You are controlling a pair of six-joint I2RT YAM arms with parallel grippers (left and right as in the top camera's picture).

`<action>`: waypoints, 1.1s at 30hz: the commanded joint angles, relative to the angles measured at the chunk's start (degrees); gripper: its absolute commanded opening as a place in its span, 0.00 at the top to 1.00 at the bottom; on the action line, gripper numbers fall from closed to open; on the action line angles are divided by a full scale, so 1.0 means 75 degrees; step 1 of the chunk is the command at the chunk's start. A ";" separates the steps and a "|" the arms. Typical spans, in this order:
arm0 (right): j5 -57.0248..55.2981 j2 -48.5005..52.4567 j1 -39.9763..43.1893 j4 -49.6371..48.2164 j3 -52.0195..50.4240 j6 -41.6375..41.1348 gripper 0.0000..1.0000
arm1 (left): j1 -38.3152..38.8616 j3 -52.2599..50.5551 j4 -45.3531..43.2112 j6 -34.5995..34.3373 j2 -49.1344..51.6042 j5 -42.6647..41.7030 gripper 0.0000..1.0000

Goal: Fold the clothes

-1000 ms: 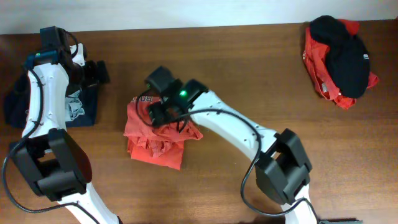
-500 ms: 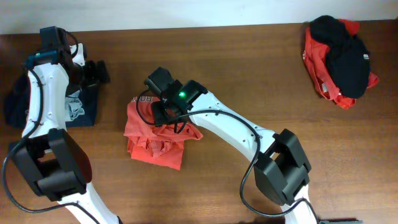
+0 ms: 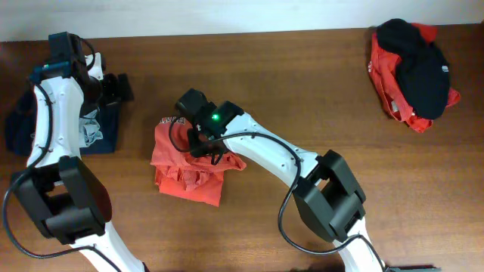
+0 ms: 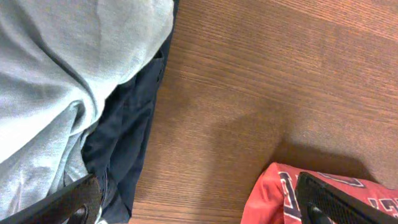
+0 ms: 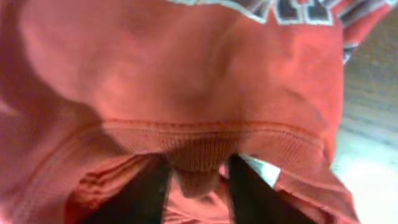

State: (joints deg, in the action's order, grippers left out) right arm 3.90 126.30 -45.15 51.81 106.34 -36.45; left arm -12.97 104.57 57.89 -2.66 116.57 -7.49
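Note:
A crumpled red shirt (image 3: 185, 165) with navy lettering lies at the table's middle left. My right gripper (image 3: 199, 143) is down on its upper part. In the right wrist view the shirt (image 5: 186, 74) fills the frame, and a fold of its ribbed hem (image 5: 196, 165) sits pinched between the two dark fingers of that gripper (image 5: 196, 190). My left gripper (image 3: 121, 87) hovers wide open over bare wood at the upper left. Its view shows the gripper (image 4: 199, 202) holding nothing, the shirt's corner (image 4: 273, 193) by its right finger (image 4: 336, 199).
A navy garment (image 3: 106, 132) with a grey one (image 3: 89, 127) on it lies at the left edge, under the left arm. A heap of red and black clothes (image 3: 412, 64) sits at the far right corner. Brown wood table (image 3: 302, 83) lies between.
The right gripper's fingers have closed in on the red shirt's hem, and its wrist has lowered slightly. The left arm has stayed still.

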 commanded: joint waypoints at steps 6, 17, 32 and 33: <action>-0.0146 0.0085 -0.0029 0.0364 -0.0038 -0.0070 0.96 | 0.0029 0.0163 0.0032 -0.0047 -0.0289 -0.0090 0.01; 0.0449 -0.1014 -0.0353 0.1932 -0.0035 0.0428 0.96 | 0.0029 0.0163 -0.0003 -0.0044 -0.0289 -0.0085 0.01; -0.0061 -0.0568 -0.1883 0.1641 -0.0044 0.0627 0.96 | 0.0023 0.0163 -0.0146 -0.0044 -0.0289 -0.0076 0.01; -0.0041 -0.0568 -0.1883 0.1638 -0.0044 0.0627 0.95 | 0.0023 0.0163 -0.0160 -0.0044 -0.0289 -0.0076 0.01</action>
State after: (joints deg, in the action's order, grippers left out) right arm 4.75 121.71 -59.79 64.20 106.06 -32.27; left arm -12.97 104.57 57.01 -2.68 116.57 -7.49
